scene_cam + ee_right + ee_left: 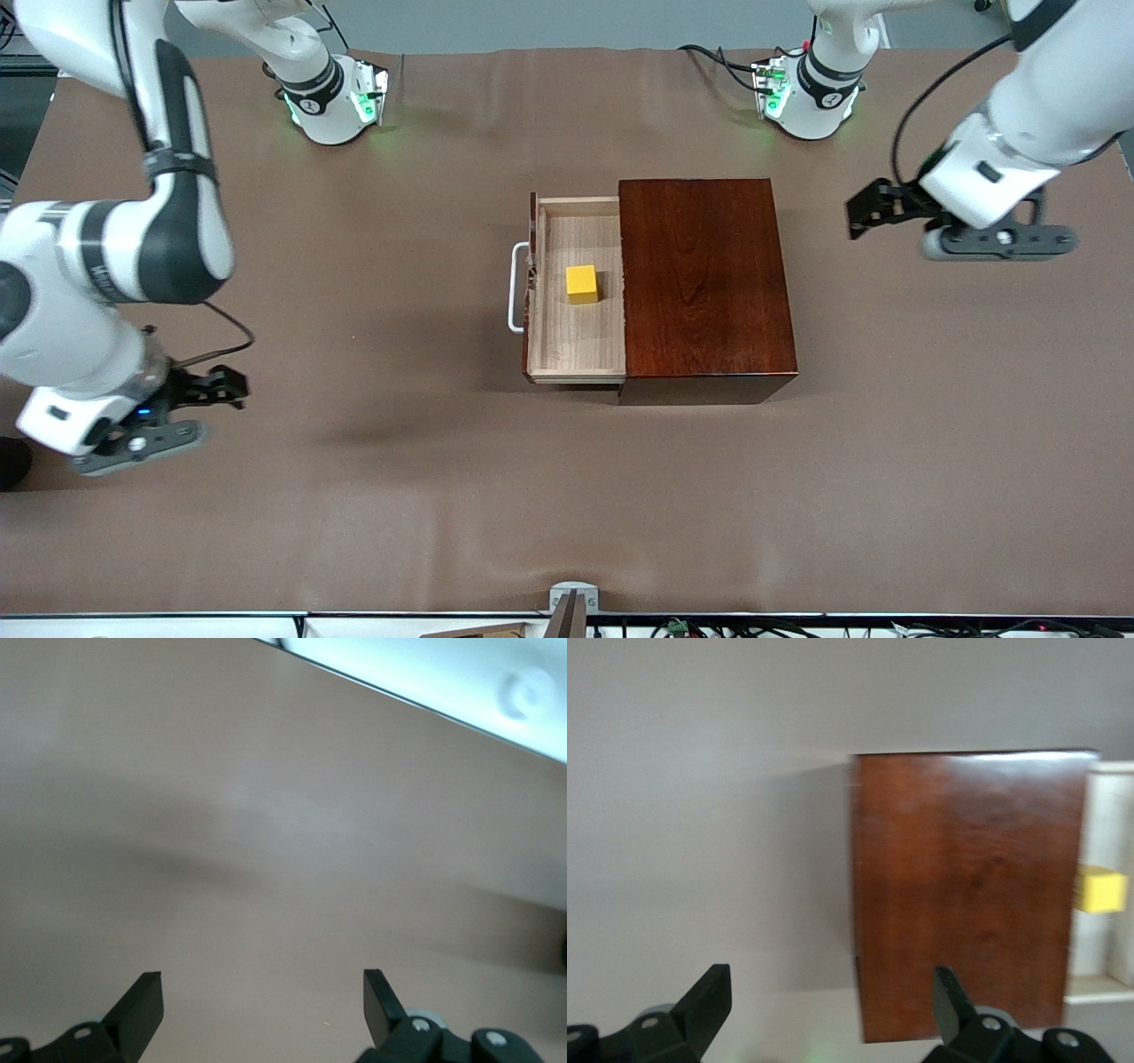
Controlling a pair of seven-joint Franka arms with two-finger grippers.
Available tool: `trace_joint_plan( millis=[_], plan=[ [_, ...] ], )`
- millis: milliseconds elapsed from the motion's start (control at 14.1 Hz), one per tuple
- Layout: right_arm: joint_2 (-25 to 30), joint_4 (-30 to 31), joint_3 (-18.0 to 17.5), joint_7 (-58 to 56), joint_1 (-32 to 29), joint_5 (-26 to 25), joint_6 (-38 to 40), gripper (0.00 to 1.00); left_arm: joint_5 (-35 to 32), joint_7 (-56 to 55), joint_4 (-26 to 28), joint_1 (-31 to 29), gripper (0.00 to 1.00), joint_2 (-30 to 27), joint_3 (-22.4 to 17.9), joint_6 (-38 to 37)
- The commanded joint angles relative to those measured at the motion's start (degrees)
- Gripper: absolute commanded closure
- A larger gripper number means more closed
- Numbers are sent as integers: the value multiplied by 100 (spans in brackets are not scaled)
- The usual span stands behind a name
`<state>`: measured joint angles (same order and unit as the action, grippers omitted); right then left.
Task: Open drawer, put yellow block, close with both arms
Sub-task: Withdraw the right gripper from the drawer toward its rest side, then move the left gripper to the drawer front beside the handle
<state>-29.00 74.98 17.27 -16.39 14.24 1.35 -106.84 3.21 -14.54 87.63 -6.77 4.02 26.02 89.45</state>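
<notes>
Left gripper [861,211] hangs over bare table near the left arm's end, well apart from the box, fingers spread wide w/ nothing between them. In the left wrist view its two black fingertips [713,997] stand far apart, framing the box side. Right gripper [232,387] hangs over bare table toward the right arm's end, also spread fully wide and empty; its wrist view shows only brown cover between the fingertips [146,1001]. Neither touches anything.

Yellow block [582,283] sits in the drawer [580,350], roughly mid-tray, apart from the tray walls. Drawer is pulled out of the reddish-brown box [704,283] toward the right arm's end. White bar handle [515,288] sticks out from the drawer front.

Table [567,496] is covered w/ a brown sheet, faint creases across it, soft shadows under both arms. Two arm bases [332,93] glow green along the table's edge farthest from the front camera. Grey floor beyond. White rail, cables and a small metal bracket [573,595] along the edge nearest the camera.

Hard to read: part of the drawer is still inside the box, so how far it runs in can't be told. Drawer front is seen edge-on only. Both arms' upper links are cut off by the frame. Left wrist view is blurred; the block shows only as a yellow patch past the box edge.
</notes>
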Motion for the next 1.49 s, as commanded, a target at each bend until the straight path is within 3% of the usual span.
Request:
trace_joint_plan(
  millis=[0, 142, 284, 568, 710, 852, 1065, 1420],
  plan=[
    [412, 227, -128, 92, -482, 32, 206, 0, 66, -49, -439, 175, 0, 301, 569, -51],
    [632, 306, -119, 136, -580, 128, 478, 0, -4, -57, -431, 648, 0, 380, 877, 72],
    [921, 464, -110, 354, -519, 277, 856, 0, -170, -58, -422, 1446, 0, 555, 896, 396],
    [1721, 1035, -268, 778, -484, 304, 1200, 0, -1830, 83, -527, 2881, 0, 1143, 887, 846],
    [1872, 1063, -312, 787, -518, 304, 1428, 0, -1658, 528, -1026, 3154, 0, 1836, 914, 1108],
    [2056, 1063, -872, 935, -895, 296, 1613, 0, -1569, 1712, -1440, 3471, 0, 2417, 905, 1407],
    [2153, 1063, -1155, 1489, -923, 217, 1938, 0, -1569, 3094, -1485, 3639, 0, 2963, 905, 2276],
    [2610, 1080, -1174, 1428, -1160, 190, 2483, 0, -1604, 4001, -1485, 3744, 0, 3552, 616, 3104]
  ],
)
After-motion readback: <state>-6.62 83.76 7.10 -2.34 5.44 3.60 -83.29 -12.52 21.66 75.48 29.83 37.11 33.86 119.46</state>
